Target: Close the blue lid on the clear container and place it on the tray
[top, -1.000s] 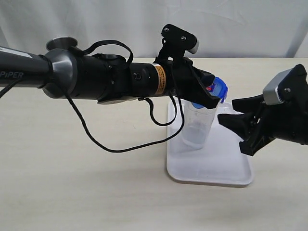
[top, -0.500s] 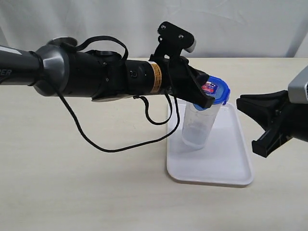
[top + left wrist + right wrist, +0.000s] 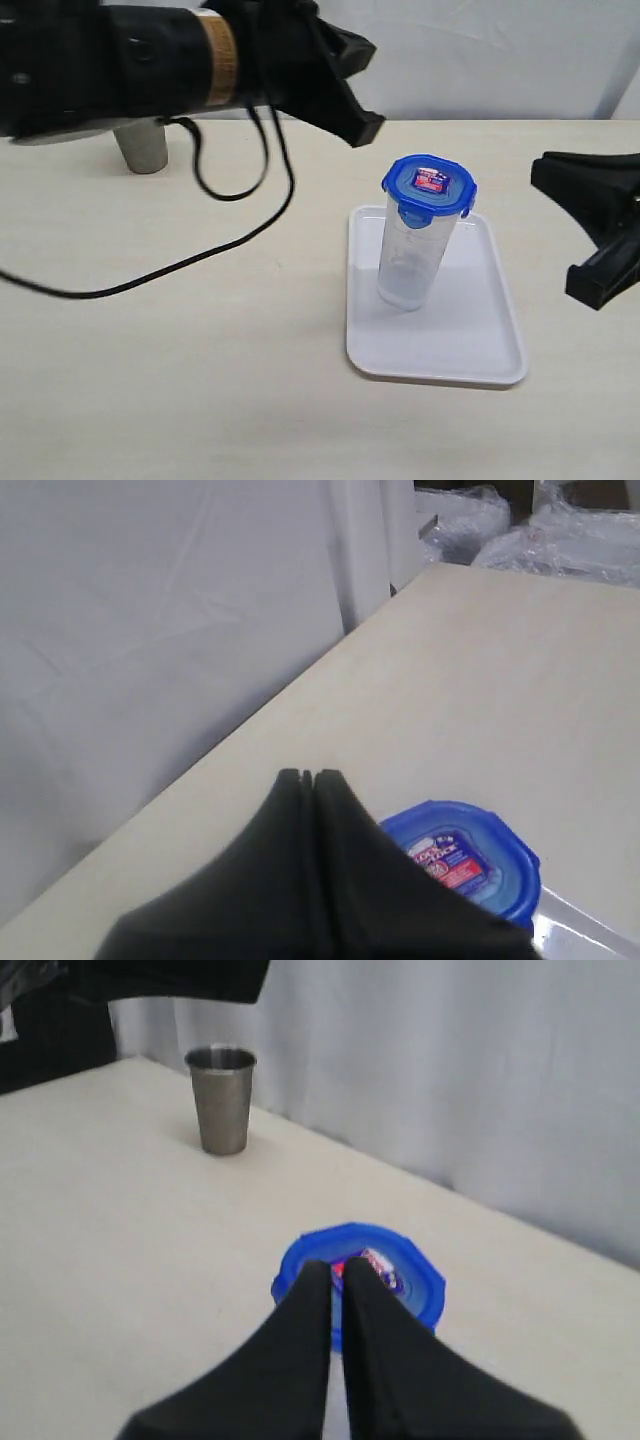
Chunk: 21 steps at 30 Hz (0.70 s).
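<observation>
Blue plastic caps the scene's tallest thing. The blue lid (image 3: 429,185) sits flat on the mouth of the clear container (image 3: 412,262), sticker up. The container stands upright, its long axis vertical, on the far left part of the white tray (image 3: 470,350) at the right middle of the bench (image 3: 200,380).

Neither arm touches it. The left pincer (image 3: 308,777) is clenched on nothing, its two tips pressed flat together. It hangs above and to the far left of the lid, which lies below and off to one side of the tips with clear air between. The right pincer (image 3: 337,1275) is also clenched and empty, with only a hairline between its tips. It is moving up and away to the right of the container, well above lid height, and its wrist view shows the lid dead ahead, just past the tips.

So the container lies straight in line with the right pincer and below and aside of the left one. By that alignment the right arm looks better placed for any last press or nudge, though which arm is truly nearer I cannot tell. The lid looks seated, but whether all four flaps are snapped down cannot be made out. A steel cup (image 3: 142,148) stands far left, well apart from the tray.
</observation>
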Tool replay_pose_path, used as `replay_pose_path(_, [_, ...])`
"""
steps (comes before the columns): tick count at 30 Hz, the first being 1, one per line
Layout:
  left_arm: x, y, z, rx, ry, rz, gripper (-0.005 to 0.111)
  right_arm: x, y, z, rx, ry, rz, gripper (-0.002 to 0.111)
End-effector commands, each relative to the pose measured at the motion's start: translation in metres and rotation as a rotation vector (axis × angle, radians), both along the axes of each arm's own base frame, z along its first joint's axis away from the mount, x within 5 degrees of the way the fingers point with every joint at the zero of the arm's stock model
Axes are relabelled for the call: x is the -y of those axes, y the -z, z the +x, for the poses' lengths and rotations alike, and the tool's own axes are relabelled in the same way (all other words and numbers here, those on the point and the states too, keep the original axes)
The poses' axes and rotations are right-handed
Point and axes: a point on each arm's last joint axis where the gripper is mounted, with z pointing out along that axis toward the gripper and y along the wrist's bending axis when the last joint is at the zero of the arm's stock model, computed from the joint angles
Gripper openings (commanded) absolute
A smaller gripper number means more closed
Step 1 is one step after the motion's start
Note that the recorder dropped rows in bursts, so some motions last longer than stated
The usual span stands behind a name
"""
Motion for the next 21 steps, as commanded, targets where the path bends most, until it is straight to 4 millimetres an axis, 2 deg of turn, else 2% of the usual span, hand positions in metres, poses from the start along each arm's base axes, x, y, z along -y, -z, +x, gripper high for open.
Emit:
replay_pose_path(1, [-0.056,-0.018,-0.034,0.004,-0.064,-0.095,0.000,-0.002,-0.025,-0.034,0.102,0.014,0.063,0.004])
replay_pose_path(3, [-0.093,-0.022,-0.055,0.010,-0.113,-0.183,0.000,-0.003,-0.037,-0.056,0.185,0.017,0.101,0.004])
replay_pose_path(4, [-0.109,-0.017,-0.067,0.013,-0.137,-0.205,0.000,-0.003,-0.039,-0.066,0.219,0.018,0.112,0.004])
replay_pose_path(5, [-0.134,-0.015,-0.086,0.039,-0.190,-0.246,0.000,-0.003,-0.041,-0.082,0.266,0.029,0.137,0.004])
replay_pose_path(6, [-0.146,-0.012,-0.096,0.057,-0.219,-0.255,0.000,-0.002,-0.041,-0.089,0.288,0.045,0.147,0.004])
replay_pose_path(7, [-0.166,-0.005,-0.114,0.084,-0.275,-0.268,0.000,0.000,-0.041,-0.101,0.327,0.070,0.170,0.004])
replay_pose_path(8, [-0.174,-0.003,-0.125,0.106,-0.295,-0.278,0.000,0.001,-0.040,-0.106,0.341,0.085,0.186,0.004])
replay_pose_path(9, [-0.187,0.001,-0.144,0.141,-0.326,-0.302,0.000,0.001,-0.037,-0.115,0.368,0.099,0.207,0.004])
replay_pose_path(10, [-0.195,0.004,-0.160,0.165,-0.347,-0.345,0.000,0.002,-0.033,-0.123,0.387,0.102,0.224,0.004])
replay_pose_path(15, [-0.216,0.024,-0.208,0.259,-0.363,-0.470,0.000,0.005,-0.008,-0.143,0.440,0.147,0.281,0.004])
replay_pose_path(19, [-0.228,0.035,-0.226,0.286,-0.413,-0.525,0.000,0.008,0.009,-0.137,0.393,0.180,0.281,0.004])
replay_pose_path(21, [-0.232,0.036,-0.232,0.259,-0.433,-0.606,0.000,0.008,0.015,-0.135,0.374,0.183,0.281,0.004])
